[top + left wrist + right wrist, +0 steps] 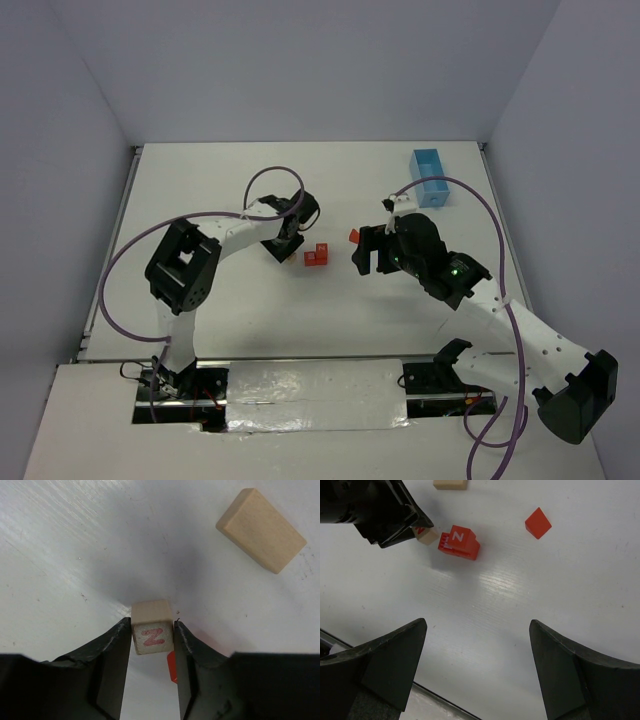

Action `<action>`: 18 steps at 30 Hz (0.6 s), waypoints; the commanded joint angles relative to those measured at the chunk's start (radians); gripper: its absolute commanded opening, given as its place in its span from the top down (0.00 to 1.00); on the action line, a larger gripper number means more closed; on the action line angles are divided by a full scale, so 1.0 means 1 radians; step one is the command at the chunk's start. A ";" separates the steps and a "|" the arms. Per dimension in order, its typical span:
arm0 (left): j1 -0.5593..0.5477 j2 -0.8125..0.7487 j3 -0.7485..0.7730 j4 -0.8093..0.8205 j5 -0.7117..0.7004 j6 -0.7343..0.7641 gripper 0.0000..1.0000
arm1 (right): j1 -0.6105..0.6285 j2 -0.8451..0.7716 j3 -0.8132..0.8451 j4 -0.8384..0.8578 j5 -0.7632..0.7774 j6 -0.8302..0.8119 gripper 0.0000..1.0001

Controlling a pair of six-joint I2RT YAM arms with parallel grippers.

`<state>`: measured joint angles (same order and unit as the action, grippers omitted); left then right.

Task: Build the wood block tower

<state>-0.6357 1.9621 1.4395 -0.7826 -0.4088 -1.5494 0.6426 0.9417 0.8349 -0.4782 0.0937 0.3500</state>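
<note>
A small tan cube [152,630] with a red Z on its face sits between the fingers of my left gripper [152,623], and both jaws press its sides. It is just left of a red cluster [459,542] of blocks, one marked Z, seen near the table's middle [317,255]. A lone red block [538,523] lies apart to the right [354,236]. A longer tan block [261,530] lies flat beyond the cube. My right gripper [477,630] hovers open over bare table with nothing between its fingers, right of the cluster [365,255].
A light-blue rectangular tray [430,177] stands at the back right. Both arms [240,235] reach toward the middle, their purple cables looping above. The table's near edge shows below the right gripper's fingers [395,655].
</note>
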 commanded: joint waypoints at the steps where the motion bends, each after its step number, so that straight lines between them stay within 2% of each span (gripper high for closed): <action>1: 0.004 0.012 -0.007 -0.021 0.004 -0.017 0.53 | -0.001 -0.006 -0.008 0.039 0.003 -0.006 0.09; 2: 0.005 0.006 -0.008 -0.021 -0.001 -0.023 0.53 | -0.001 -0.006 -0.008 0.039 0.003 -0.006 0.09; 4: 0.007 0.004 -0.007 -0.027 -0.001 -0.028 0.64 | -0.001 -0.007 -0.010 0.039 0.003 -0.005 0.09; 6: 0.010 0.007 -0.002 -0.030 0.007 -0.026 0.68 | -0.001 -0.009 -0.008 0.041 0.003 -0.005 0.09; 7: 0.014 0.008 -0.001 -0.035 0.011 -0.029 0.77 | -0.001 -0.009 -0.010 0.043 0.003 -0.006 0.09; 8: 0.014 0.004 -0.002 -0.037 0.014 -0.032 0.80 | -0.001 -0.009 -0.010 0.043 0.003 -0.006 0.09; 9: 0.014 -0.002 -0.002 -0.040 0.018 -0.038 0.91 | -0.003 -0.007 -0.010 0.043 0.003 -0.006 0.09; 11: 0.014 -0.025 -0.004 -0.044 0.022 -0.058 0.99 | -0.001 -0.006 -0.008 0.041 0.008 -0.005 0.09; 15: 0.007 -0.058 0.048 -0.130 0.005 -0.132 1.00 | -0.001 -0.011 -0.010 0.041 0.009 -0.005 0.09; 18: -0.004 -0.055 0.133 -0.263 0.002 -0.236 1.00 | 0.000 -0.014 -0.010 0.041 0.012 -0.005 0.09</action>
<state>-0.6292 1.9579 1.4818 -0.9001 -0.3954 -1.6669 0.6426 0.9417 0.8299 -0.4717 0.0940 0.3500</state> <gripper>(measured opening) 0.462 0.907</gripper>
